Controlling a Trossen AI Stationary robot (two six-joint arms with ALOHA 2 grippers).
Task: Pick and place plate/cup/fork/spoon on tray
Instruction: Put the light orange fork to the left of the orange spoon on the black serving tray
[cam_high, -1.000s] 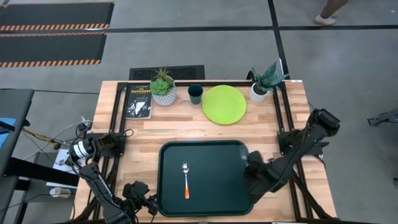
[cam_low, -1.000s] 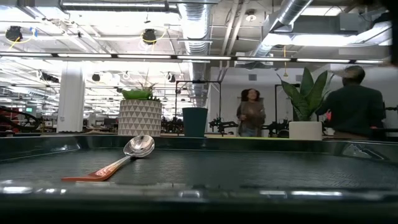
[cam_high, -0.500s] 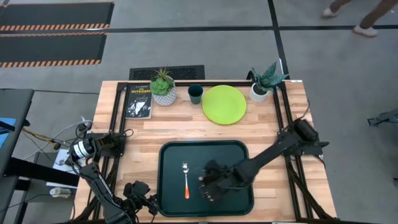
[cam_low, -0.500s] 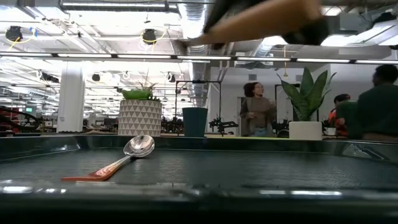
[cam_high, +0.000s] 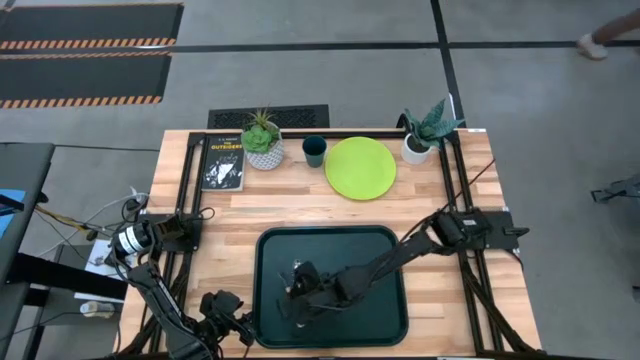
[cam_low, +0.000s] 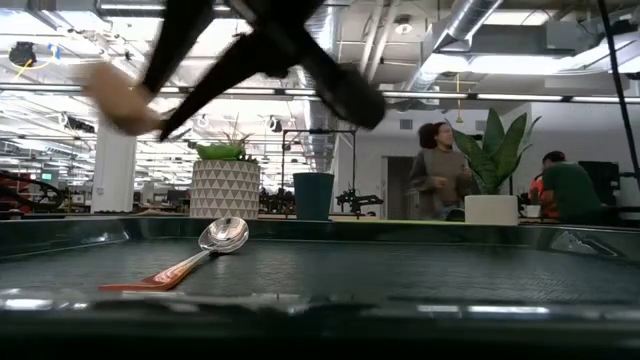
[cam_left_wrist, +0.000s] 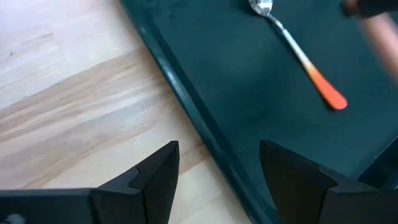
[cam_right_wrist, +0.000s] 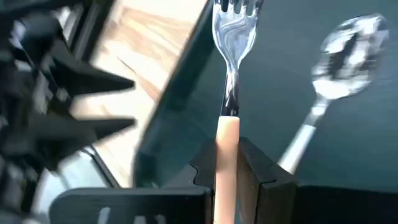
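The fork (cam_right_wrist: 232, 37), with silver tines and a pale orange handle, is held in my right gripper (cam_right_wrist: 229, 158) above the left part of the dark tray (cam_high: 330, 232). In the low view the fork (cam_low: 115, 100) hangs well above the tray floor (cam_low: 420, 270). The spoon (cam_low: 205, 250) lies flat on the tray under that gripper; it also shows in the left wrist view (cam_left_wrist: 292, 50). The lime-green plate (cam_high: 360, 167) and the dark cup (cam_high: 314, 151) stand on the table at the back. My left gripper (cam_left_wrist: 217, 174) is open by the tray's near left corner. My right gripper pinches the fork's handle (cam_right_wrist: 227, 140) between its two fingers (cam_right_wrist: 260, 171). The fork lies along the fingers, its tines (cam_right_wrist: 235, 9) pointing out ahead of them. The fingers come from the table's right and slant down toward the left. The fork is lifted clear of the tray.
Two white pots with plants (cam_high: 263, 140) (cam_high: 425, 132) and a black book (cam_high: 222, 162) stand along the back of the table. People show in the room beyond the table (cam_low: 440, 170). The right half of the tray is bare.
My right gripper has swept with the fork from the tray's right edge toward the table's left edge. It now stands over the spoon in the tray's left part. The fork has stayed clear of the tray. The spoon has not moved.
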